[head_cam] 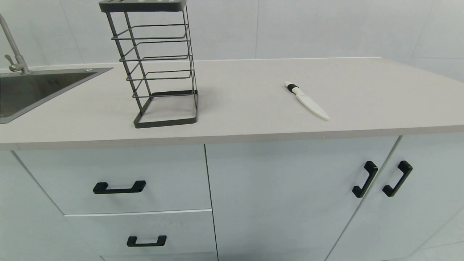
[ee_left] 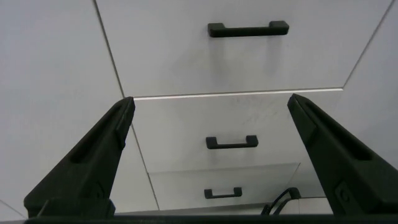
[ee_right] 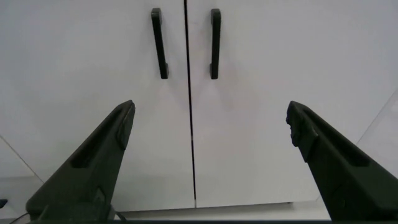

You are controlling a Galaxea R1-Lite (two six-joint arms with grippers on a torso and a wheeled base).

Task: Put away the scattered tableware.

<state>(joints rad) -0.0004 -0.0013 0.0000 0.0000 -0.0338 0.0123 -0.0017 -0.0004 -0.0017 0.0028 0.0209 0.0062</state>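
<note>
A white knife (head_cam: 307, 101) with a black band near its handle end lies flat on the countertop (head_cam: 253, 108), right of centre. A tall black wire rack (head_cam: 156, 65) with a slotted top stands upright to the knife's left. My left gripper (ee_left: 211, 107) is open, held level above counter height, facing the drawer fronts with nothing between its fingers. My right gripper (ee_right: 211, 111) is open too, facing the double cabinet doors, and holds nothing.
A steel sink (head_cam: 32, 90) with a faucet (head_cam: 12, 49) sits at the counter's far left. Below the counter are drawers with black handles (head_cam: 119, 187) and cabinet doors with vertical handles (head_cam: 365, 179). A tiled wall backs the counter.
</note>
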